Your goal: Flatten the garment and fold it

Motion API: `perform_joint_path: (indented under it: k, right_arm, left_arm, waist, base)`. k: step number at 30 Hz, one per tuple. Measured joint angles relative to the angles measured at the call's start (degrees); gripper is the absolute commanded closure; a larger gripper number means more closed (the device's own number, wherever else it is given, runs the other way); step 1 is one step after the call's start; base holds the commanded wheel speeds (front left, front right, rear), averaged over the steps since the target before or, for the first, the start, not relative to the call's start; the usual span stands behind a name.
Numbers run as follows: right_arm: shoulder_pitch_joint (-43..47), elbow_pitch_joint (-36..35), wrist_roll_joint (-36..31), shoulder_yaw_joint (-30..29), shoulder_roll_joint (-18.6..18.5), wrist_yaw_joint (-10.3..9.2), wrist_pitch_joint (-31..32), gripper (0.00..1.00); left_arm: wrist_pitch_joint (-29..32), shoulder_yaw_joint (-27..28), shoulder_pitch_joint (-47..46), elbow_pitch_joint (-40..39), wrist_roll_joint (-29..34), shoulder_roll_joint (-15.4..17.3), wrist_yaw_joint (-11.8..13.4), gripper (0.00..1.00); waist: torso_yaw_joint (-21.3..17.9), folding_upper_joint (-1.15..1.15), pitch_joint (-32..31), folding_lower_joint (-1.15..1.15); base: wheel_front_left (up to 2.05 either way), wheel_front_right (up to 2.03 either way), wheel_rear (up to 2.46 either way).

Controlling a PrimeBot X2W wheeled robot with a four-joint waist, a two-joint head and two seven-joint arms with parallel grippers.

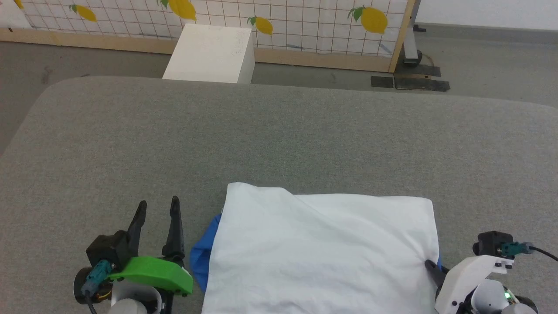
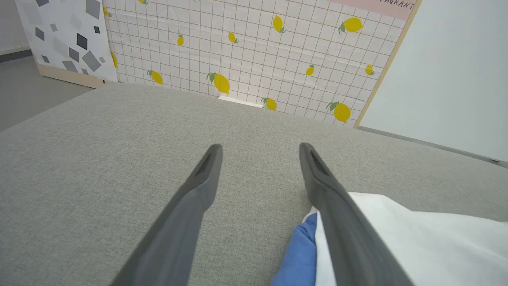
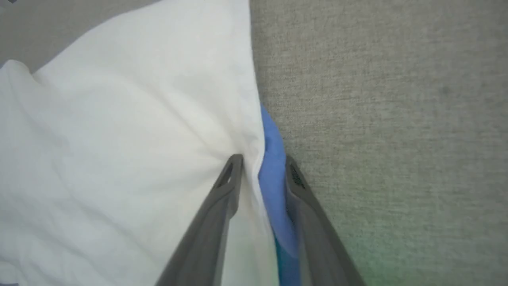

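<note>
Right gripper (image 3: 262, 159) jaws astride garment (image 3: 119, 139) edge

Your left gripper (image 1: 158, 201) gapes; your right gripper (image 3: 263, 159) pinches.
Left fingers point forward, spread wide, holding nothing. Right fingers are drawn close together, clamped on the garment (image 1: 322, 248) edge.

In the head view, the shirt (image 1: 322, 248) is cut off by the bottom edge, and its blue parts are largely covered by the white body. Of the right gripper (image 1: 432, 265), a single dark fingertip is exposed; the remainder is masked by the white wrist housing (image 1: 464, 274). In the left wrist view, the shirt's near corner is hidden behind a finger (image 2: 341, 214) of the left gripper (image 2: 260, 147). The white box (image 1: 211, 54) has its base concealed by the table (image 1: 130, 144).
</note>
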Motion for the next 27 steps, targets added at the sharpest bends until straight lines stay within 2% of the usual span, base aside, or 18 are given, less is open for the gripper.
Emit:
perform_joint_path:
  k: [5,8,14,19,23,27]
  right_arm:
    - [1.4,-2.5,1.6,-1.6,1.0,0.0,-2.5,1.0]
    - [2.3,-4.6,0.1,-5.2,1.5,0.02,-3.4,1.0]
    - [3.0,-8.8,-8.0,-16.4,1.4,0.02,-2.9,1.0]
    - [4.0,-12.0,-12.7,-23.1,1.3,0.02,-0.9,1.0]
    - [4.5,-15.9,-13.3,-22.7,1.2,0.02,-0.2,1.0]
    - [5.8,-23.0,-10.1,-15.9,1.1,0.01,3.8,1.0]
  left_arm:
    - [0.0,0.7,0.0,0.4,0.2,-0.5,-0.7,0.0]
    - [0.0,1.0,0.0,0.4,0.4,-0.8,-1.0,0.0]
    - [0.0,1.7,0.0,0.6,0.7,-1.3,-1.6,0.0]
    - [0.0,2.1,0.0,0.7,1.0,-1.7,-2.0,0.0]
    - [0.0,2.3,0.0,0.7,1.2,-1.9,-2.4,0.0]
    - [0.0,2.3,0.0,0.9,1.5,-2.0,-2.5,0.0]
  waist:
    - [-0.2,0.0,0.1,0.0]
    - [-0.3,0.0,0.3,0.0]
    - [-0.4,0.0,0.4,0.0]
    - [-0.4,0.0,0.3,0.0]
    - [-0.4,0.0,0.4,0.0]
    - [-0.3,0.0,0.3,0.0]
  base:
    - [0.0,0.0,0.0]
    - [0.0,0.0,0.0]
    - [0.0,0.0,0.0]
    - [0.0,0.0,0.0]
    - [0.0,0.0,0.0]
    - [0.0,0.0,0.0]
